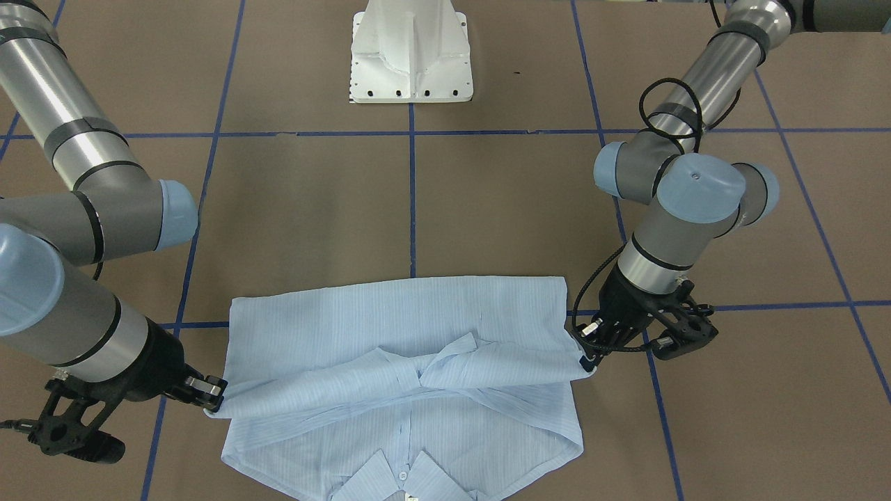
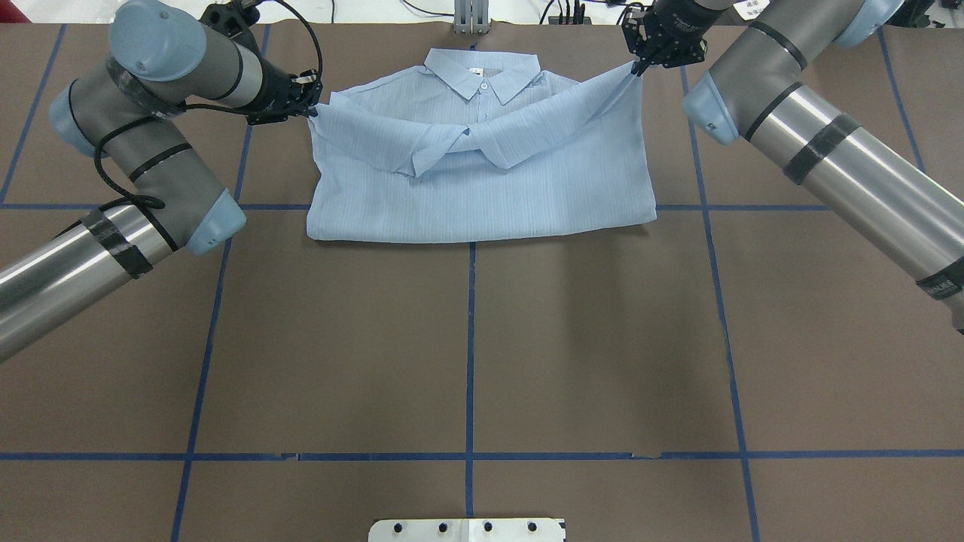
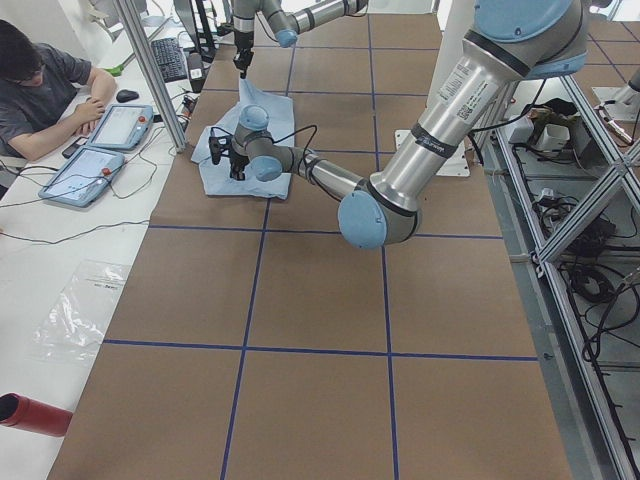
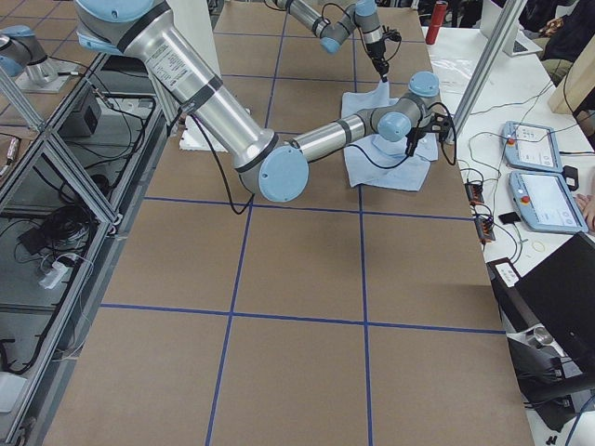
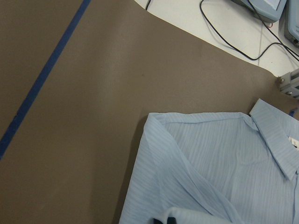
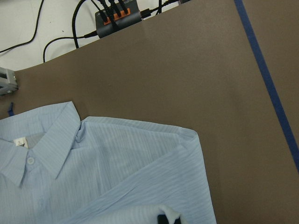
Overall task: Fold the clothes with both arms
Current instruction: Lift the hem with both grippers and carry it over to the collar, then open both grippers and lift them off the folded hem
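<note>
The shirt [image 2: 482, 188] lies flat on the brown table [image 2: 482, 339], buttons and collar [image 2: 482, 75] facing up. The left gripper [image 2: 309, 109] sits to the collar's left, its jaws closed tight on a corner of the shirt's top folded layer, which rises in a point to meet them. The right gripper [image 2: 640, 66] sits to the collar's right, its jaws pinched on the opposite corner. The held layer stretches between them just below the collar, with the loose front hem corners at its middle.
</note>
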Robot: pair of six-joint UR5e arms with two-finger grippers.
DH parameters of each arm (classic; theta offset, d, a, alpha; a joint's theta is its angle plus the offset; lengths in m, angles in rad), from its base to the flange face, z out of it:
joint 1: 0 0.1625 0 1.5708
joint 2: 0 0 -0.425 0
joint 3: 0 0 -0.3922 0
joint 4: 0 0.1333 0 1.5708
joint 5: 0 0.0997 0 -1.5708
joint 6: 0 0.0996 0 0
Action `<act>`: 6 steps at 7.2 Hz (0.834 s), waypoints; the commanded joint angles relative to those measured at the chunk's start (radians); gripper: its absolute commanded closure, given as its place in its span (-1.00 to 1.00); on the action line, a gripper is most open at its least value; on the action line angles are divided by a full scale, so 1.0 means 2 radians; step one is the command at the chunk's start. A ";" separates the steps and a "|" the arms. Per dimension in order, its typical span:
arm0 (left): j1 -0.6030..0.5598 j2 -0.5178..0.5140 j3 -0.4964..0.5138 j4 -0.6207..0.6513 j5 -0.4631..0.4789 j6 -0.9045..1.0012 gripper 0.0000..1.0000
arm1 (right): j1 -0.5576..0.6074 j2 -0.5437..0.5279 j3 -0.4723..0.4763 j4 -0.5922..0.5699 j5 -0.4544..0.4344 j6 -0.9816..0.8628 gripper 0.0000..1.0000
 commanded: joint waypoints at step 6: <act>-0.008 -0.040 0.100 -0.059 0.002 -0.001 1.00 | -0.004 0.044 -0.086 0.011 -0.019 -0.014 1.00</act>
